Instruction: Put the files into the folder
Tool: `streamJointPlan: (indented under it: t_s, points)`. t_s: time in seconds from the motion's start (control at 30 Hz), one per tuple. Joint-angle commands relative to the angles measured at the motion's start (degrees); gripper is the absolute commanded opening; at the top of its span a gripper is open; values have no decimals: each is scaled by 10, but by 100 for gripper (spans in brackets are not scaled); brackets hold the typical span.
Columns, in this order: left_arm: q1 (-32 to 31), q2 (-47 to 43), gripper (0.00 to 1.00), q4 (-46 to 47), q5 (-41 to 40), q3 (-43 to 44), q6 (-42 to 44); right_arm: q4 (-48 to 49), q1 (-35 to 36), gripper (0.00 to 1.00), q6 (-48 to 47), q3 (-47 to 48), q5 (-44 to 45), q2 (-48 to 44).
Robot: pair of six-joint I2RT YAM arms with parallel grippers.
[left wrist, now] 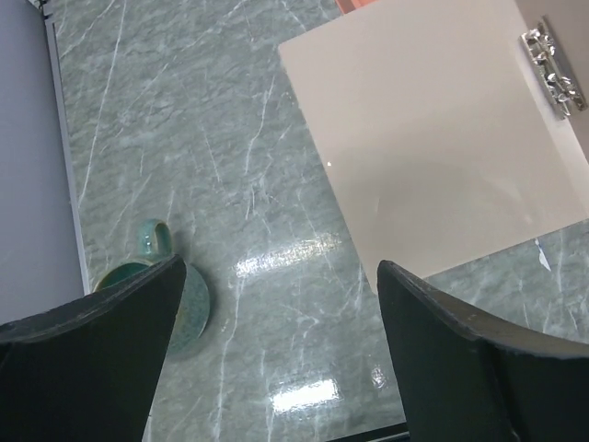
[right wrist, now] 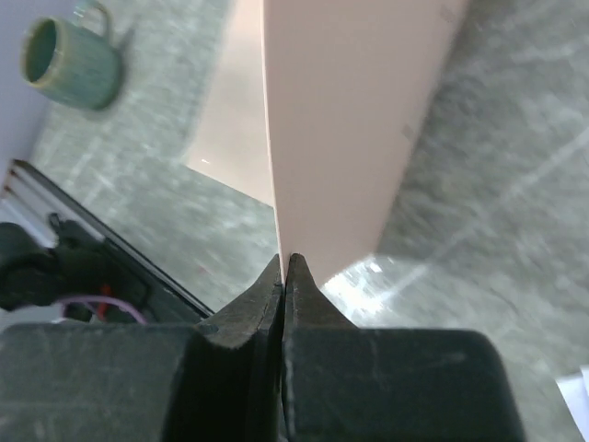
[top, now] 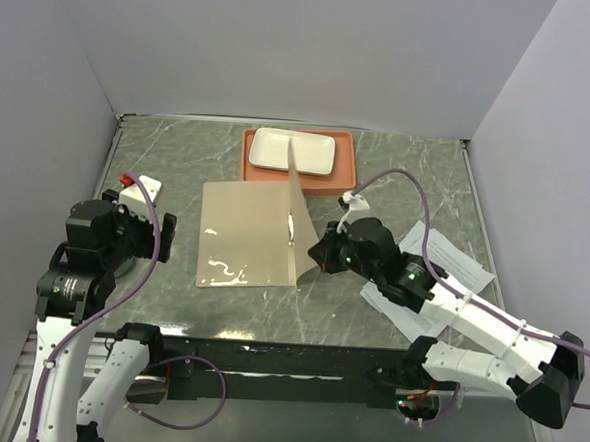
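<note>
Two sheets, the files [top: 460, 259], lie flat to the right of the folder [top: 239, 233], outside it. Your right gripper [right wrist: 285, 264] pinches the folder's raised cover (only its thin edge), while the left gripper [left wrist: 279, 281] is spread wide and empty; a slip there could drop the cover shut

- Top camera: high at 6 o'clock, overlooking the whole bench [top: 179, 159].
- Left wrist: angled down, folder [left wrist: 442, 138] at 1 o'clock.
- Right wrist: tight on the same folder's edge.

Plain grey walls [top: 286, 40] on three sides; green marble tabletop [top: 174, 159], glare patches.
</note>
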Motion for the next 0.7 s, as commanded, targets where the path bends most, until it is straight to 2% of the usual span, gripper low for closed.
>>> streamJointPlan:
  t_s: [0.0, 0.23, 0.37, 0.47, 0.67]
  points:
    - [2, 6, 91, 1, 8, 39, 3, -13, 6, 0, 34, -55, 23, -50]
    - [2, 40, 88, -5, 54, 86, -3, -43, 7, 0, 152, -173, 17, -136]
    - [2, 49, 87, 6, 69, 87, -5, -99, 9, 0, 202, -229, 30, -214]
    - [2, 52, 87, 18, 79, 77, -10, -130, 9, 0, 212, -238, 47, -237]
    - [2, 71, 85, 42, 98, 51, -10, -177, 10, 0, 280, -230, 93, -214]
